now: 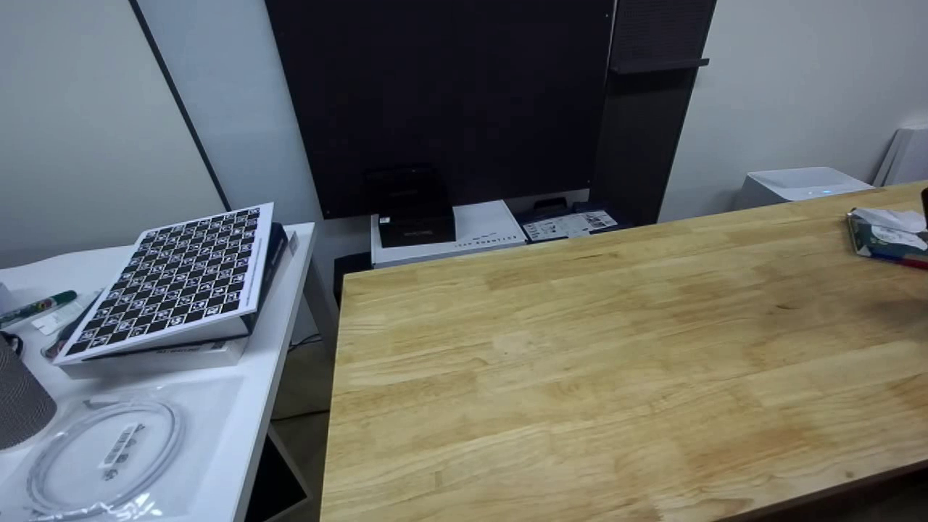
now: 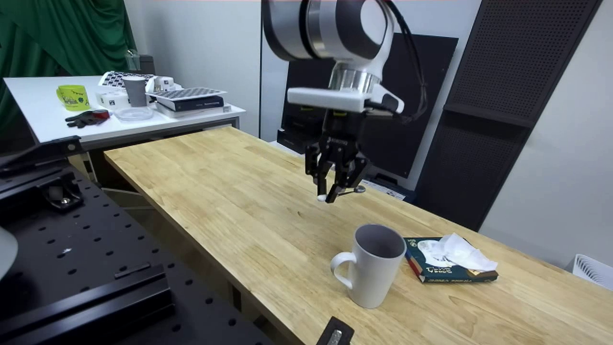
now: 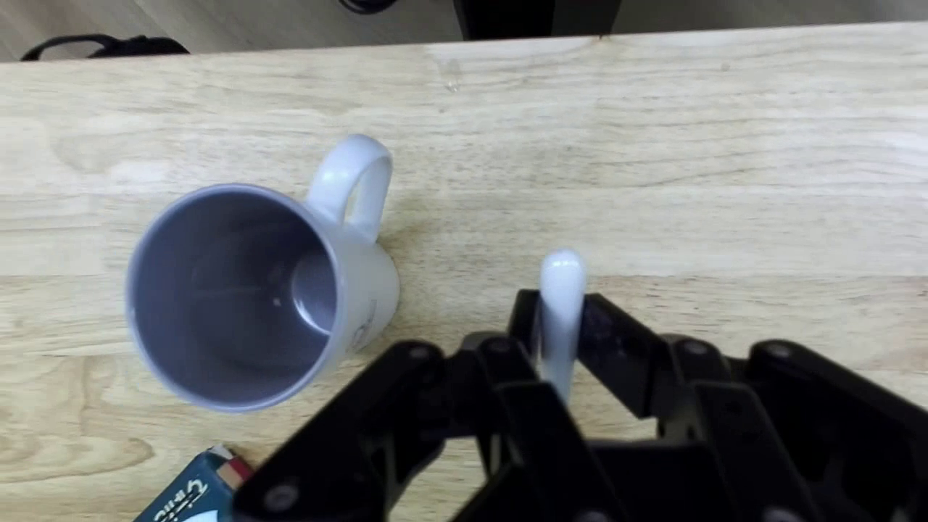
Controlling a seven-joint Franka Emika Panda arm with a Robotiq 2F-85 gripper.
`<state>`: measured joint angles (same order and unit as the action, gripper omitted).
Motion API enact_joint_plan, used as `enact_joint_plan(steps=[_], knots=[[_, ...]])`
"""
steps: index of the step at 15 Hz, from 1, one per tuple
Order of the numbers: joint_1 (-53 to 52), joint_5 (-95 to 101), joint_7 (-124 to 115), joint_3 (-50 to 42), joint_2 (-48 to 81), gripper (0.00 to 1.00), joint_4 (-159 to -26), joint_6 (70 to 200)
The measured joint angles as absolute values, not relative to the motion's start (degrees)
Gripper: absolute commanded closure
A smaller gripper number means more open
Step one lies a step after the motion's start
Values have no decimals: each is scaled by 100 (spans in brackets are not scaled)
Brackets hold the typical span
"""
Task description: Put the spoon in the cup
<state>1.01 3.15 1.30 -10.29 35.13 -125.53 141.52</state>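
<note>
The spoon is held between the fingertips of my gripper point(image 2: 326, 195). In an exterior view its shiny grey bowl end point(image 2: 359, 189) sticks out on one side of the fingers and its pale handle end on the other. In the wrist view the rounded pale handle point(image 3: 562, 279) lies between the fingers point(image 3: 558, 319), and the bowl is hidden. The cup, a tall pale grey mug point(image 2: 376, 278), stands upright on the table, apart from the gripper, which is above table height. In the wrist view the cup point(image 3: 370, 290) is left of the fingers, its dark inside visible.
A dark green box point(image 2: 459, 274) with a crumpled white tissue point(image 2: 464, 254) lies beside the cup; it also shows in an exterior view point(image 1: 870, 239). A black perforated base point(image 2: 119, 249) borders the wooden table point(image 2: 230, 201). A white side table point(image 2: 43, 115) holds other items.
</note>
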Motion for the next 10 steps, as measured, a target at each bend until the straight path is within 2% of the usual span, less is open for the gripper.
enact_joint_plan(steps=[10], knots=[[954, 236, 997, -1029, 1570, 95, -12250, 10688]])
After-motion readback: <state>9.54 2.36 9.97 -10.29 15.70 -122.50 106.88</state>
